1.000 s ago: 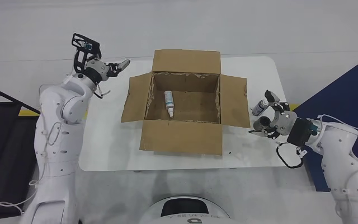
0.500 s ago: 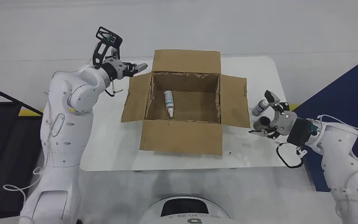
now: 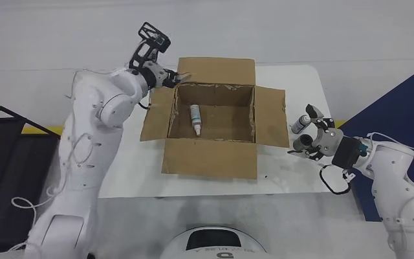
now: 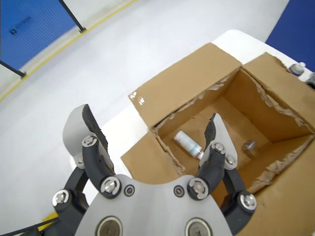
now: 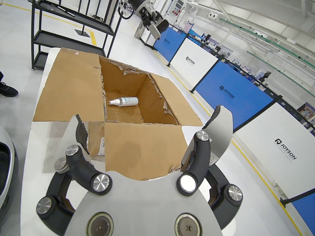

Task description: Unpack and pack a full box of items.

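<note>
Hovering over a far corner of the box (image 3: 217, 70), the left gripper (image 3: 178, 78) is gaping empty, the bottle (image 3: 195, 119) lying inside below it. The right gripper (image 5: 149, 114) is gaping empty beside the box.

Spread gripper (image 4: 149, 111), bottle (image 4: 188, 144) in box (image 4: 187, 79)

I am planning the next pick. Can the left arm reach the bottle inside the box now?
Probably yes. The left gripper hangs open above a corner of the open box, and nothing covers the bottle lying on its floor.

Pale floor (image 4: 73, 74) (glossy, yellow-lined), blue partition panels (image 5: 236, 94), black shelf rack (image 5: 73, 17).
</note>
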Available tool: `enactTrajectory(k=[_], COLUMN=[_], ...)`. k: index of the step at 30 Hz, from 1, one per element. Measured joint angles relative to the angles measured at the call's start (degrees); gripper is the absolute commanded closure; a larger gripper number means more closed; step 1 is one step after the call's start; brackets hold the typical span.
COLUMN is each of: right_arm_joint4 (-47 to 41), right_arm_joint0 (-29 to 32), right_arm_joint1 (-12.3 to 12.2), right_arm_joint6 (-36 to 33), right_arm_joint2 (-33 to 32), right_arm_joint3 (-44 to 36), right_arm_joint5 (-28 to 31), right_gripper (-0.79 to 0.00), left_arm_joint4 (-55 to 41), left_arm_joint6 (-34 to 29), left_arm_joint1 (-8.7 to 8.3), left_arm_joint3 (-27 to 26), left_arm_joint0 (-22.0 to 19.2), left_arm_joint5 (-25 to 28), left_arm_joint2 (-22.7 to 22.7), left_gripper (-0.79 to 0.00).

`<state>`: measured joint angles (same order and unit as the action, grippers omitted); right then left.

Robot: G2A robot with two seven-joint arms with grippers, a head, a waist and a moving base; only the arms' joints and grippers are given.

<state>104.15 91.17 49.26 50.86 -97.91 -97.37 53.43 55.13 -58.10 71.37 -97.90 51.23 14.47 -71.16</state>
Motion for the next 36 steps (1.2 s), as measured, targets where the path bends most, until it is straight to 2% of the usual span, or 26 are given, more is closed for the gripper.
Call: enactTrajectory(k=[2,5,8,11,15,25,28,30,36], right_arm_joint4=[0.0,0.0,0.0,0.0,0.0,0.0,0.0,0.0,0.0], right_arm_joint0=[0.0,0.0,0.0,0.0,0.0,0.0,0.0,0.0,0.0], right_arm_joint1=[0.0,0.0,0.0,0.0,0.0,0.0,0.0,0.0,0.0], right_arm_joint6=[0.0,0.0,0.0,0.0,0.0,0.0,0.0,0.0,0.0], right_arm_joint2=[0.0,0.0,0.0,0.0,0.0,0.0,0.0,0.0,0.0], right_arm_joint3=[0.0,0.0,0.0,0.0,0.0,0.0,0.0,0.0,0.0], right_arm_joint5=[0.0,0.0,0.0,0.0,0.0,0.0,0.0,0.0,0.0], right_gripper=[-0.785,-0.785,-0.785,-0.785,-0.785,-0.785,-0.785,-0.785,-0.785], left_arm_joint4=[-12.6,-27.5,-33.9,-36.5,-37.5,-35.3,-28.4,-25.4,-25.0], left_arm_joint6=[-9.9,-18.9,-18.7,-16.1,-14.9,-14.4,-14.8,-15.5,-15.5], left_arm_joint1=[0.92,2.38,3.96,5.47,6.74,6.53,6.65,7.32,10.5], left_arm_joint3=[4.1,12.5,19.7,24.7,29.6,30.4,32.4,34.1,40.6], left_arm_joint0=[-4.6,-11.8,-16.9,-19.4,-20.8,-20.0,-19.8,-20.6,-23.7], left_arm_joint5=[-6.2,-15.0,-19.6,-22.2,-23.5,-23.9,-28.5,-32.3,-40.0], left_arm_joint2=[2.7,6.9,11.9,16.4,20.5,21.7,24.5,26.9,32.9], left_gripper=[-0.785,-0.785,-0.785,-0.785,-0.785,-0.785,-0.785,-0.785,-0.785])
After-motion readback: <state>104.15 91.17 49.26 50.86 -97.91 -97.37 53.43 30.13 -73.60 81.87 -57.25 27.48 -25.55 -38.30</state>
